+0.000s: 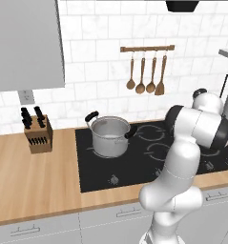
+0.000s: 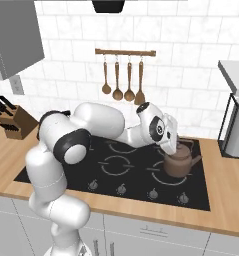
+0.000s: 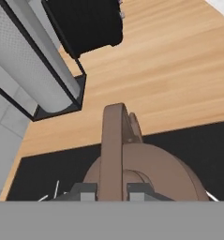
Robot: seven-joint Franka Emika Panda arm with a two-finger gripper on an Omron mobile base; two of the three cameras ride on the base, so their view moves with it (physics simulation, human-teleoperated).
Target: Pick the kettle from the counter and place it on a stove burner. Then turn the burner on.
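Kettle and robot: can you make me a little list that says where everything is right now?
kettle: brown kettle sits on the black stove, over a right-hand burner ring
pincer: pincer is down at the kettle's arched handle, one fingertip on each side of it
grip: looks closed on the handle, hard to be sure
pot: shiny steel pot stands on the stove's left side
knobs: small knobs run along the stove's front edge
counter: wooden counter holds a knife block
wall: three wooden spoons and a wooden spatula hang from a rail

Bare cooktop (image 2: 136, 172) between pot (image 1: 109, 137) (left) and kettle (image 2: 180, 161)
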